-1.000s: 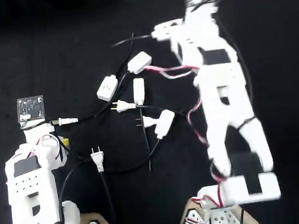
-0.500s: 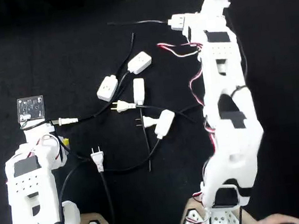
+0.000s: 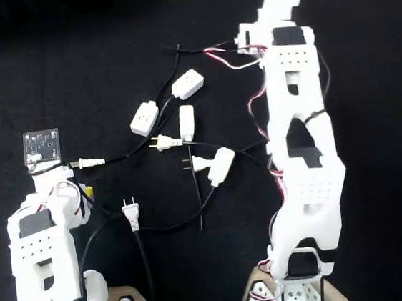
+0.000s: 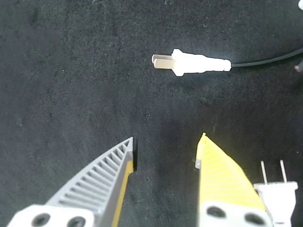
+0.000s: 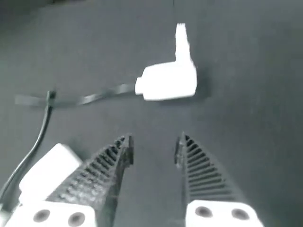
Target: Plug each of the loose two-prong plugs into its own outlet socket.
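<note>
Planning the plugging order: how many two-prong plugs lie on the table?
4 plugs: one ahead of the left gripper, one beside the left arm, two mid-table among the sockets. The right arm may hide more.

Left gripper (image 4: 167, 138), right gripper (image 5: 154, 138) open.

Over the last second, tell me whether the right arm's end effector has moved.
Yes. In the high view the right end effector shifted rightward, away from the farthest white rectangular outlet socket, as its arm straightened.
</note>
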Robot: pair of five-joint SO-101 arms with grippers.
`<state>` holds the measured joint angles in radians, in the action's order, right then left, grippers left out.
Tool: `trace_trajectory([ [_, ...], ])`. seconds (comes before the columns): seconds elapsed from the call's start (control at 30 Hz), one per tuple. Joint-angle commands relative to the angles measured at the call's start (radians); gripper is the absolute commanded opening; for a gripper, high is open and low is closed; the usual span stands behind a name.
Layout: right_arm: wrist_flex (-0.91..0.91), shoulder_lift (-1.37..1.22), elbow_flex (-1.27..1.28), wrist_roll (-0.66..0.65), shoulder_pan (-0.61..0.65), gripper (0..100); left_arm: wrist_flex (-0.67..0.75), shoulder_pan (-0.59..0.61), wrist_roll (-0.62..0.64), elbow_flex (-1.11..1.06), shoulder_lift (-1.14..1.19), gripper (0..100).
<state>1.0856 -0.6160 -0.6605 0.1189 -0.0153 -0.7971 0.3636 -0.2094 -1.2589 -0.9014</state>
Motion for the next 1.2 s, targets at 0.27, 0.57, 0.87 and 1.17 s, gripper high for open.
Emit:
trace_trajectory([
  [0.27, 0.503, 0.214, -0.108, 0.011, 0.152, 11.0, 0.02, -0.008, 0.006, -0.005, -0.018, 22],
  [0.57, 0.677, 0.294, -0.025, 0.011, 0.249, 7.6, 0.021, -0.008, 0.006, -0.005, -0.018, 22],
  [0.87, 0.555, 0.438, 0.427, 0.011, 0.358, 1.2, 0.021, -0.008, 0.006, -0.007, -0.018, 22],
  [1.17, 0.095, 0.555, 1.001, 0.003, 0.351, 1.2, 0.021, -0.008, 0.005, -0.008, -0.018, 22],
])
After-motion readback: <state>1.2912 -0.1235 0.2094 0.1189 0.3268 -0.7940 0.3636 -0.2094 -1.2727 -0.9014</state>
